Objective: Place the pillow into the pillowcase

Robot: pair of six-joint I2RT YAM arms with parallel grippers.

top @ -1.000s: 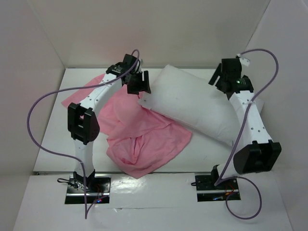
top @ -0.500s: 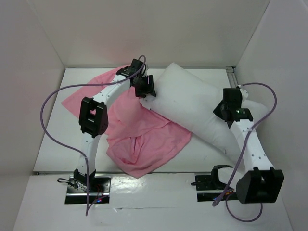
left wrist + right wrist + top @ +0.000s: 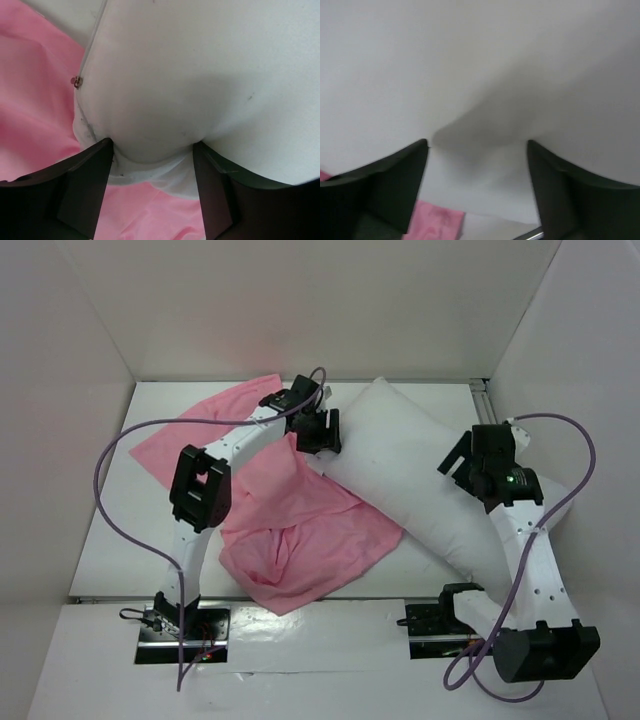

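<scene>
Left gripper point(image 3: 322, 435): its two fingers point(image 3: 90, 175) squeeze one corner of the pillow point(image 3: 400, 470), and the soft white stuff bulges up between them.
Right gripper point(image 3: 462, 462): its fingers stand wide apart and push against the pillow's far end. I cannot tell if they are pinching it.
Pillow: it stretches from one gripper to the other, lying slanted, not inside the pillowcase point(image 3: 300, 520).
Pillowcase: crumpled flat under the left gripper, spreading out behind it towards the arm's base.
Only from above: both arms at once, the whole pillow, and purple cables point(image 3: 110, 500) looping off each arm.
Only from the left wrist: a tiny metal bit point(image 3: 76, 81) on the pillow's seam, just ahead of the left finger, with pink cloth below.
Only from the right wrist: almost all white pillow, a soft dent between the fingers, and a small pink patch point(image 3: 437, 220) below.
Table point(image 3: 110, 540): white, with bare patches beside the pink cloth.
Room: plain white walls point(image 3: 300, 300) on three sides.
</scene>
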